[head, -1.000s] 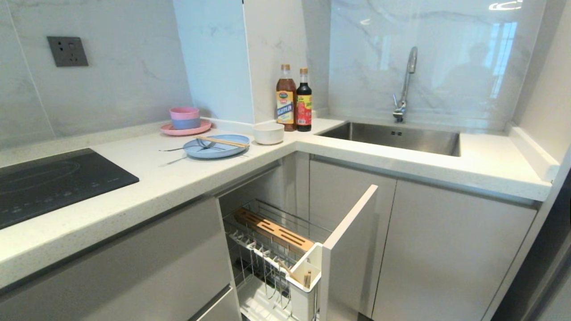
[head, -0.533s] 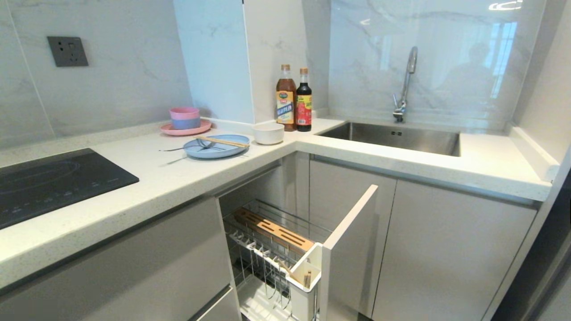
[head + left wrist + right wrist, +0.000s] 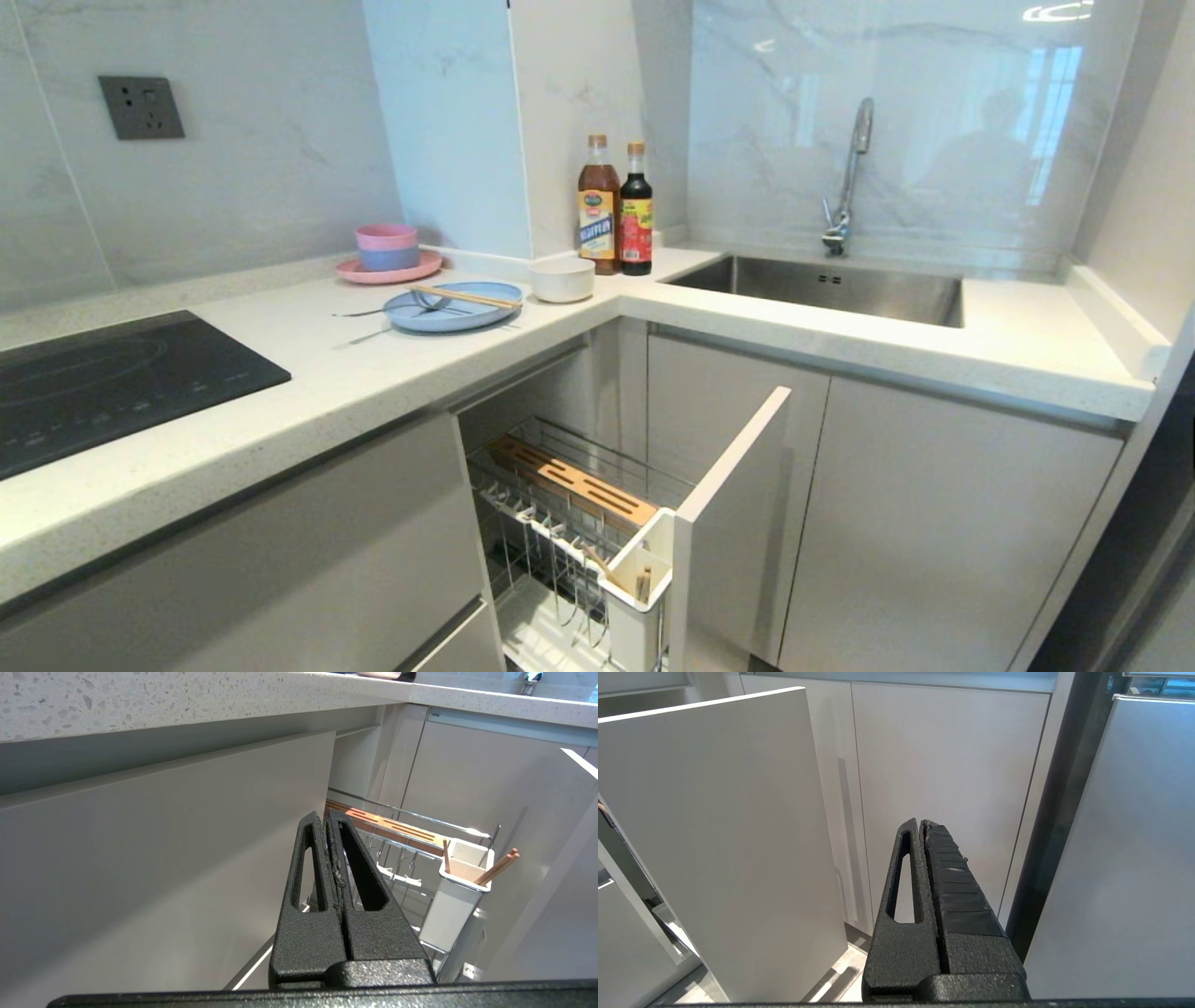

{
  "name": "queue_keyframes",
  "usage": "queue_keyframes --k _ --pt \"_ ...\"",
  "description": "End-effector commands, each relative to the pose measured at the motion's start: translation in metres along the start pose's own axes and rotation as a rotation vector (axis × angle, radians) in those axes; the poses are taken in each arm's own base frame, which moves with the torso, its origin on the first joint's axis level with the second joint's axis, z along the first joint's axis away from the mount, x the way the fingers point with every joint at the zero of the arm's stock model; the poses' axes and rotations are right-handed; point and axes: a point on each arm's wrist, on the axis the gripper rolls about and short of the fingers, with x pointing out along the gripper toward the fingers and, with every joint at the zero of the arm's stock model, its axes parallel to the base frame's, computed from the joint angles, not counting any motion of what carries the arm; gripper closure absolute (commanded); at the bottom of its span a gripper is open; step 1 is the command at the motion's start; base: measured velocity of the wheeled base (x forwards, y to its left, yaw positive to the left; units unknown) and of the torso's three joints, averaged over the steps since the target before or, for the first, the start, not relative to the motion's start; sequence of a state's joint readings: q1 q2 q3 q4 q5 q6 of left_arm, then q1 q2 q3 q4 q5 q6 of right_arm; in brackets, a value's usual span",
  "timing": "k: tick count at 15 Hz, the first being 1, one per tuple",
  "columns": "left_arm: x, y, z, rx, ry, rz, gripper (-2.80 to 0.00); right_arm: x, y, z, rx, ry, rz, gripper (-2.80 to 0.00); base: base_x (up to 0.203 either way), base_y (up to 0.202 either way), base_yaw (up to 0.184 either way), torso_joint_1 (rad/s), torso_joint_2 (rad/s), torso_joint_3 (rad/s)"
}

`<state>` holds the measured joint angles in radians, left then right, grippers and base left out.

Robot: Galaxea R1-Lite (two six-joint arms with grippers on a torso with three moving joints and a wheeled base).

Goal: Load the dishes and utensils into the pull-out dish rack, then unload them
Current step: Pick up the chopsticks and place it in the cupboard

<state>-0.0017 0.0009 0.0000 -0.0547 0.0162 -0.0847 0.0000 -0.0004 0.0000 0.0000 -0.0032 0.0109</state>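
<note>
While the pull-out dish rack (image 3: 569, 523) stands extended below the worktop (image 3: 373, 373), the light-blue plate (image 3: 453, 308), chopsticks (image 3: 467, 297) and off-white bowl (image 3: 561, 278) rest on that worktop. The left hand (image 3: 327, 819) and right hand (image 3: 920, 826) are both clenched and empty, low before the cabinet fronts.

Light-blue plate (image 3: 454, 309) carrying chopsticks (image 3: 467, 297) beside white bowl (image 3: 561, 278); rack (image 3: 569, 523) pulled out.

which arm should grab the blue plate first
Probably left. The blue plate lies on the counter's left stretch, and the left gripper, shut, hangs by the pull-out rack; the right gripper faces cabinets farther right.
</note>
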Motion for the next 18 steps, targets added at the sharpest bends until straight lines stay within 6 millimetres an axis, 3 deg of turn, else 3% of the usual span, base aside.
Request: queue_keyframes --k 1,8,18 --pt "0.0014 0.0005 -0.0055 -0.001 0.021 0.003 0.00 0.0001 0.0000 -0.0004 0.000 0.002 0.000 0.00 0.000 0.000 0.000 0.000 0.00 0.000" --pt "0.0014 0.0005 -0.0055 -0.001 0.021 0.003 0.00 0.0001 0.0000 -0.0004 0.000 0.002 0.000 0.00 0.000 0.000 0.000 0.001 0.00 -0.012" --pt "0.0014 0.0005 -0.0055 -0.001 0.021 0.003 0.00 0.0001 0.0000 -0.0004 0.000 0.002 0.000 0.00 0.000 0.000 0.000 0.001 0.00 -0.186"
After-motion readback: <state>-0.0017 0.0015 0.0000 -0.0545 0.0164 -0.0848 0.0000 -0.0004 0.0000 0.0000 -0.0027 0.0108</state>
